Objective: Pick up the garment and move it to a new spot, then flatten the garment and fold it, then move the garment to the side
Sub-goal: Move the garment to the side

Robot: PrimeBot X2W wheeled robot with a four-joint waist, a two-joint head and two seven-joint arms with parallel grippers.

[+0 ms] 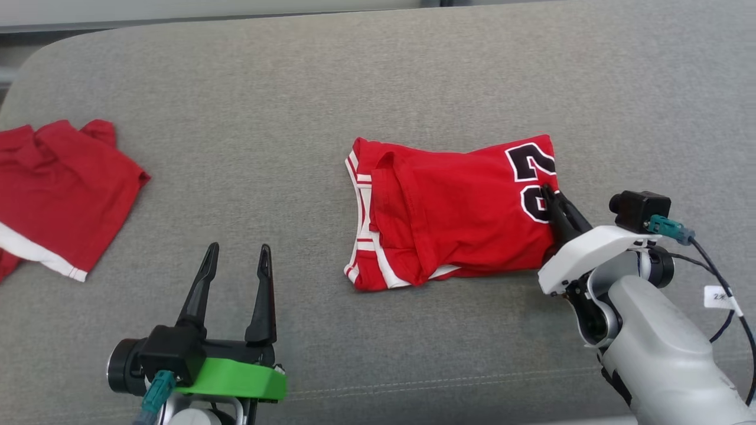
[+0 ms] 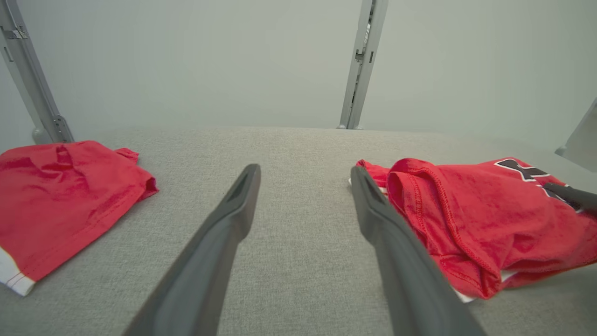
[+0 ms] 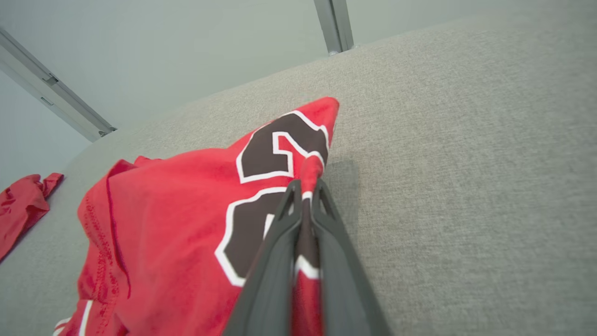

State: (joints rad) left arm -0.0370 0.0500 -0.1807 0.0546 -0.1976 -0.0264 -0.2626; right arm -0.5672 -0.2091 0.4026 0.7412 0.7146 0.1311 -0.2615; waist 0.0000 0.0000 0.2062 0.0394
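Spotted the red jersey [image 1: 460, 206] lying loosely folded around the middle of the grey fabric worktop [image 1: 354, 77], long axis running left to right, number end toward the robot's right. Found the right hand [image 1: 548, 193] pinched tight on a fold of cloth at that number end, by the jersey's right edge. Saw the left hand [image 1: 236, 251] spread wide, holding nothing, down near the front edge, off the jersey's left end with bare worktop between. Noticed another red garment [image 1: 59, 183] well apart on the far left. Just guessing: looked like a lift from the right end, so would expect the rest to trail off leftward below the grip.
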